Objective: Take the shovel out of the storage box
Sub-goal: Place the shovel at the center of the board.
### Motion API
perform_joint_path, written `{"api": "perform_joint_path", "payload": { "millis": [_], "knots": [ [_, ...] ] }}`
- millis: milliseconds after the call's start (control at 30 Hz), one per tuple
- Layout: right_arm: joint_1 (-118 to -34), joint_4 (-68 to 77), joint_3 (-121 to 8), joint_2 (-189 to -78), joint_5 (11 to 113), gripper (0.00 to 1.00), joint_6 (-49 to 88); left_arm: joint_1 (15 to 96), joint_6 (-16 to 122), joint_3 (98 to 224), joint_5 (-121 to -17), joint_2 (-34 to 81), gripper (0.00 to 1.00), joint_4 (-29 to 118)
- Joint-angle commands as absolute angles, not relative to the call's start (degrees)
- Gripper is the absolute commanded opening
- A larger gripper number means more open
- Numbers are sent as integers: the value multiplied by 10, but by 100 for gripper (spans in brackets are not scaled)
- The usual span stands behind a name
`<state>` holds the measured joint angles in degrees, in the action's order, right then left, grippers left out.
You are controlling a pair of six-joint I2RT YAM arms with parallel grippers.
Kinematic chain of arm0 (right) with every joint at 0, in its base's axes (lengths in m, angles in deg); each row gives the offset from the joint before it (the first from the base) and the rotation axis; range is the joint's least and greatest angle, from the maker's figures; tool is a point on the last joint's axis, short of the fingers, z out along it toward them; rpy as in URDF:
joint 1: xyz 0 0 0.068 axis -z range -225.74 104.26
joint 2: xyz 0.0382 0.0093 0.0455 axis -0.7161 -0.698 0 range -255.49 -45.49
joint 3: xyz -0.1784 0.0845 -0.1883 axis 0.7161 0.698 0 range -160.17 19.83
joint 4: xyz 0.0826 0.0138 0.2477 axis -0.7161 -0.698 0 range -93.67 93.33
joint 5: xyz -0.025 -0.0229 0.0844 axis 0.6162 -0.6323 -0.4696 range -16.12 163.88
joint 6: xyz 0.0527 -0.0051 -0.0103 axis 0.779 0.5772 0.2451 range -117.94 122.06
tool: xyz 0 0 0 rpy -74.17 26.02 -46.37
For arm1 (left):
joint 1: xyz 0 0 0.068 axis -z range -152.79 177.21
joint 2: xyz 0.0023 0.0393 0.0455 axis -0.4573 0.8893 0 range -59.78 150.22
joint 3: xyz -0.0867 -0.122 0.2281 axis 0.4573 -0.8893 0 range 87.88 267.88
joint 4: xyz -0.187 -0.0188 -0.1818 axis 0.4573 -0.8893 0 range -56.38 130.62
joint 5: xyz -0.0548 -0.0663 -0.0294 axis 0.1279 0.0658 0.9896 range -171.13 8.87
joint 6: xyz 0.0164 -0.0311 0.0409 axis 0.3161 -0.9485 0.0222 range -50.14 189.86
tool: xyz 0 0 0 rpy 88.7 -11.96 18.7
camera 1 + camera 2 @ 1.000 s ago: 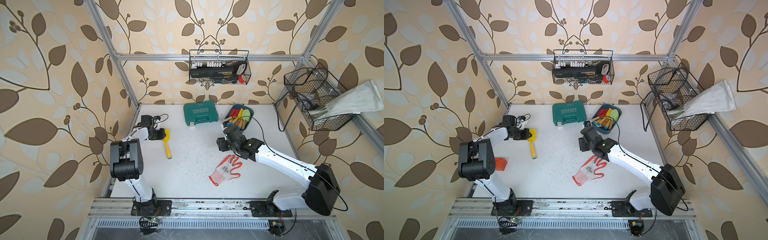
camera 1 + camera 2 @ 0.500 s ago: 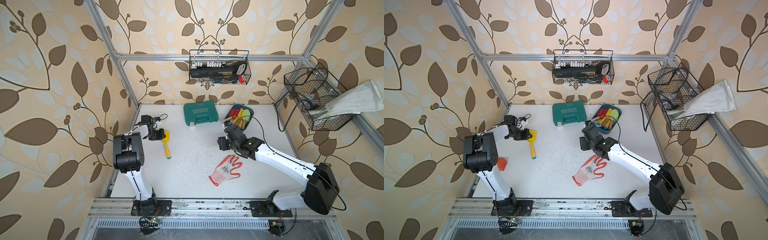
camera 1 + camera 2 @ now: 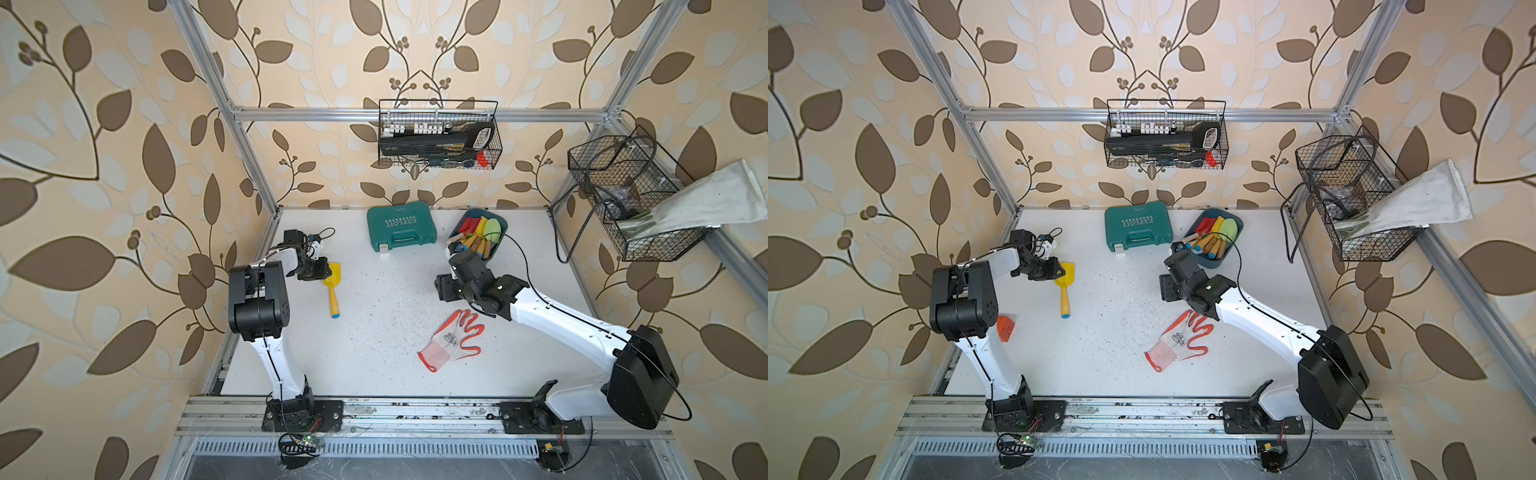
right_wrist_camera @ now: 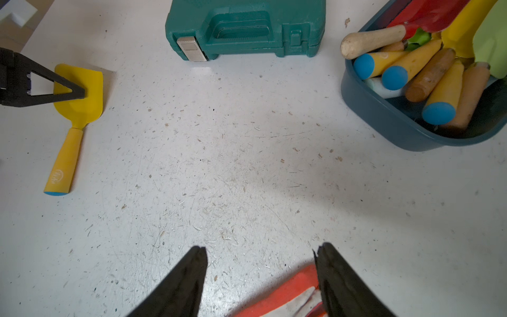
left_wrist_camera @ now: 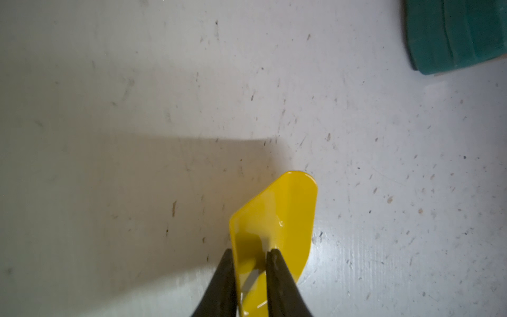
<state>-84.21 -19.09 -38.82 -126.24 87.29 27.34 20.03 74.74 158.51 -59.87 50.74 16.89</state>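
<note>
We see the left tool (image 5: 251, 251) astride the shovel (image 5: 282, 214) blade on the bench (image 5: 137, 82), slightly parted. The right tool (image 4: 262, 247) gapes, empty.

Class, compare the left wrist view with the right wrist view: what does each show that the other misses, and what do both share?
Left wrist only: the gap between the left gripper's fingertips, astride the shovel's blade rim. Right wrist only: the box, the glove, the open right gripper, the shovel's handle. Both: the shovel's blade, the case, the left gripper.
</note>
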Motion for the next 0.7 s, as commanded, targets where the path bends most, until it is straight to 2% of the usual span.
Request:
{"api": "perform_joint_path", "payload": {
  "millis": [0,133,267,367,533,667],
  "knots": [
    [-838,-185,-379,-1264,867,67,279,194,744,1600,-611,499,27,165],
    [-837,-185,-379,-1264,867,67,279,196,734,1575,-621,455,32,195],
    [-833,-187,-377,-1260,870,67,280,202,722,1519,-614,363,38,257],
    [-829,-186,-374,-1257,868,71,283,223,723,1490,-613,306,43,279],
    [-799,-187,-376,-1253,843,71,285,293,714,1451,-622,212,47,310],
    [-730,-181,-378,-1242,789,70,298,370,690,1409,-599,163,51,361]
  ]
}}
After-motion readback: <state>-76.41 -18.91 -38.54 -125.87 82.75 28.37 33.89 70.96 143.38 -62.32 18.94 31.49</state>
